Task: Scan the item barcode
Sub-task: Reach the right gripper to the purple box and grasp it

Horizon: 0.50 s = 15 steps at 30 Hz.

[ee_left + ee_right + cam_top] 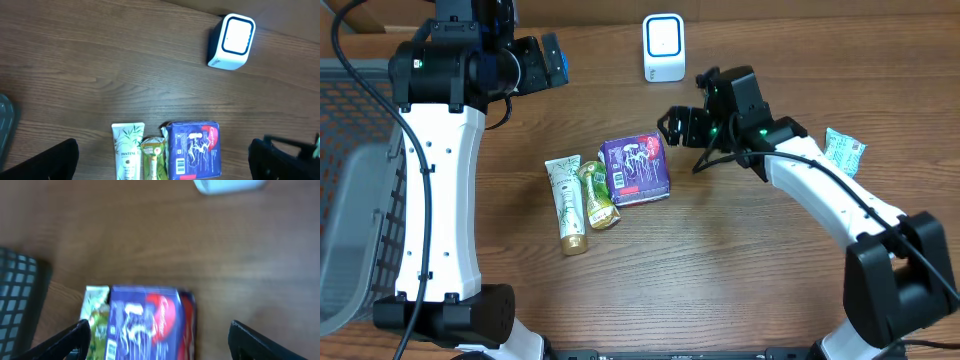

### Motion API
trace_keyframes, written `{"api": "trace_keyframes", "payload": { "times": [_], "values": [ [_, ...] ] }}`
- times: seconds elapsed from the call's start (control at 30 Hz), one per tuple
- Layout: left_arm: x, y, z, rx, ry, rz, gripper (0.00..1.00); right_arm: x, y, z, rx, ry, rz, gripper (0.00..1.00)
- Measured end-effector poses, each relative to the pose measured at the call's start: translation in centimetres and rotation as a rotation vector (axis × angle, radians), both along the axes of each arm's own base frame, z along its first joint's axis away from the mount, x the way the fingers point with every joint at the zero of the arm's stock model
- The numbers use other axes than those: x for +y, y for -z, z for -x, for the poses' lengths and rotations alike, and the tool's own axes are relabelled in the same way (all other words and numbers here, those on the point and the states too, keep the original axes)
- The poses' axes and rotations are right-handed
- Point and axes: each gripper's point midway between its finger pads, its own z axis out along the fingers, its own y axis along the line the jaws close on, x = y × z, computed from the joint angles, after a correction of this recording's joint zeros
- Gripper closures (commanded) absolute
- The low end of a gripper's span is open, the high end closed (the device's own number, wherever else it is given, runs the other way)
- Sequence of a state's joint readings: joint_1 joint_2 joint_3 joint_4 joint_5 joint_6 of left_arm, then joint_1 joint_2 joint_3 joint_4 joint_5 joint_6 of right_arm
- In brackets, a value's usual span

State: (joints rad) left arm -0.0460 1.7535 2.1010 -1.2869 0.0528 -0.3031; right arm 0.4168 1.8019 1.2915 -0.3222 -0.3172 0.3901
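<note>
Right jaws: wide, empty, poised just beside purple packet [636, 170] | Left jaws: wide, empty, raised well apart | Packet: flat on bench [740, 290], touching green sachet [598, 195], scanner [663, 47] beyond | Method: probably centre over packet, close across short sides, exclude sachet.

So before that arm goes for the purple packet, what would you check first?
1. Right pincer open: ok, fingers spread wide.
2. Lined up with the purple packet: ok, the packet sits between its fingers in the wrist view.
3. Packet clear of neighbours: not ok, the green sachet lies against its side.
4. Path to the white scanner free: ok, only bare table between.
5. Barcode side known: cannot tell, the print is too blurred.
6. Left pincer out of the way: ok, open and off to the side.
</note>
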Motion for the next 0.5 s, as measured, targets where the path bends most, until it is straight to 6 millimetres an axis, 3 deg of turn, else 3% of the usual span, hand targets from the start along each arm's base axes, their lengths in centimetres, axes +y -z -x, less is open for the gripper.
{"api": "trace_keyframes", "payload": {
  "times": [0.13,0.37,0.5],
  "values": [
    [0.0,0.0,0.0,0.001,0.0,0.0,0.0,0.4,-0.9,-0.6,-0.017,-0.051,0.02,0.12],
    [0.0,0.0,0.0,0.0,0.0,0.0,0.0,1.7,-5.8,-2.9,-0.097,-0.161,0.082,0.08],
    [0.0,0.0,0.0,0.0,0.0,0.0,0.01,1.9,-4.7,-3.1,-0.099,-0.227,0.134,0.07]
  ]
}}
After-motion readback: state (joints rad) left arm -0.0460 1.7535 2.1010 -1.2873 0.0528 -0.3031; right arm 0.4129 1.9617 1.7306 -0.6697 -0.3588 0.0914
